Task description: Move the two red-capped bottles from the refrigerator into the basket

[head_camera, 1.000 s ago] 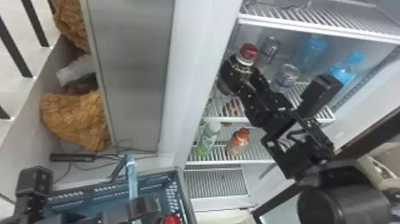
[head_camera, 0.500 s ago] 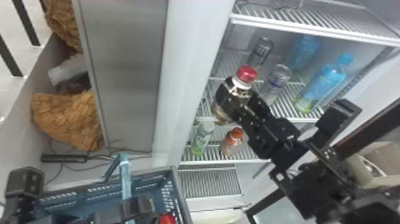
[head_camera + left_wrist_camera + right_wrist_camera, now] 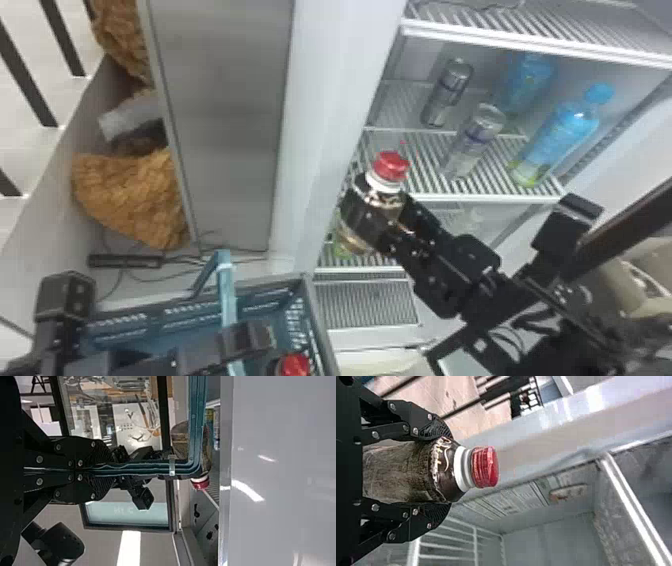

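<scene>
The refrigerator (image 3: pixel 330 125) takes up the middle and right of the head view, its wire shelves at centre and upper right. Beside it, a tall grey panel (image 3: pixel 225 125) stands in the upper left. The blue basket (image 3: pixel 315 315) sits along the bottom, left of centre. The right gripper (image 3: pixel 385 216) comes in from the lower right corner to the centre, its jaws pinching a dark red-capped bottle (image 3: pixel 388 187) from both sides, in front of the shelves. That bottle leans, cap toward the top of the frame; a green-based bottle (image 3: pixel 342 246) is partly hidden behind it. Low at left, the left gripper (image 3: pixel 245 340) is over the basket, its jaws closed on the teal handle (image 3: pixel 227 295). On a shelf at upper right are two blue bottles (image 3: pixel 560 135), the nearer one farther right, and two silver cans (image 3: pixel 471 142) left of them. The other red-capped bottle (image 3: pixel 295 365) is inside the basket, by its right wall; its cap shows at the bottom edge. A black power strip (image 3: pixel 125 260) lies at left, below a brown woven object (image 3: pixel 130 195).
</scene>
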